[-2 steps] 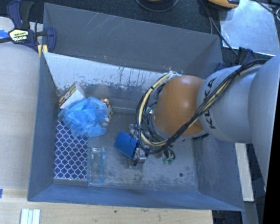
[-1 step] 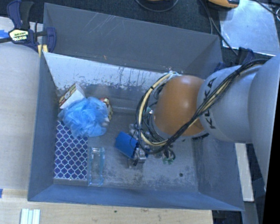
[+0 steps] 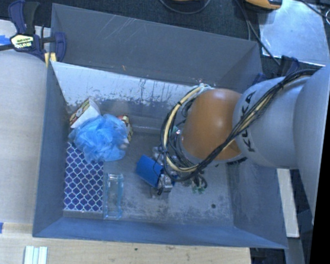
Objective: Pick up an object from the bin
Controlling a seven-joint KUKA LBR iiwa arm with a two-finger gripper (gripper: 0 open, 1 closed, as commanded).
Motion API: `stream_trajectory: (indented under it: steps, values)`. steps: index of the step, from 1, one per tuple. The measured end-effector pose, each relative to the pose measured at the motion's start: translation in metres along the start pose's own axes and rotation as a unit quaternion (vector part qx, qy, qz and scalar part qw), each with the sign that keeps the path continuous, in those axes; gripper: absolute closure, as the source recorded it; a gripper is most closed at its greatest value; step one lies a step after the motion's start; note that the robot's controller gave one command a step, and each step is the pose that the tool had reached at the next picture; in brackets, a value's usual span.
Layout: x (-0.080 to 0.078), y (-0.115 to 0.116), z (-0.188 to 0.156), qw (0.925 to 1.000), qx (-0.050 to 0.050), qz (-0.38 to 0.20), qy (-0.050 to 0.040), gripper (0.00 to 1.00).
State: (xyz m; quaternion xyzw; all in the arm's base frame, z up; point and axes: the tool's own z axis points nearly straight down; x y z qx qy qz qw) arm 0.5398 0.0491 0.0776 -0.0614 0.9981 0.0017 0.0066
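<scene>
Arm (image 3: 285,122) enters from the right edge of the frame and bends down into the bin (image 3: 158,44). Its grey last link slopes toward the lower left. The orange cover (image 3: 210,125) at the wrist sits over the bin's middle, and looped cables (image 3: 174,129) hang on its left side.

Gripper (image 3: 159,187) points down at the bin floor, just below centre frame. I cannot tell how far it is open: the wrist and cables block my view of the tip.

Nearest item is a small blue block (image 3: 146,169), tilted, touching or just beside the gripper's left side. I cannot say whether it is gripped.

A small green bit (image 3: 199,186) lies just right of the gripper.

Left half of the bin:
- blue mesh puff (image 3: 100,135), resting on a small carton (image 3: 82,112)
- blue-and-white lattice sheet (image 3: 84,181), flat on the floor below the puff
- clear plastic cup (image 3: 113,195) along the sheet's right edge, near the front wall
</scene>
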Motion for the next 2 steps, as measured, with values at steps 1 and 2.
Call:
stream_trajectory:
  steps: [1, 2]
  values:
    - [0.003, 0.0, -0.015, 1.0, 0.0, 0.0, 0.0042, 1.0]
    - [0.002, 0.0, -0.029, 1.0, 0.0, 0.0, 0.0029, 1.0]
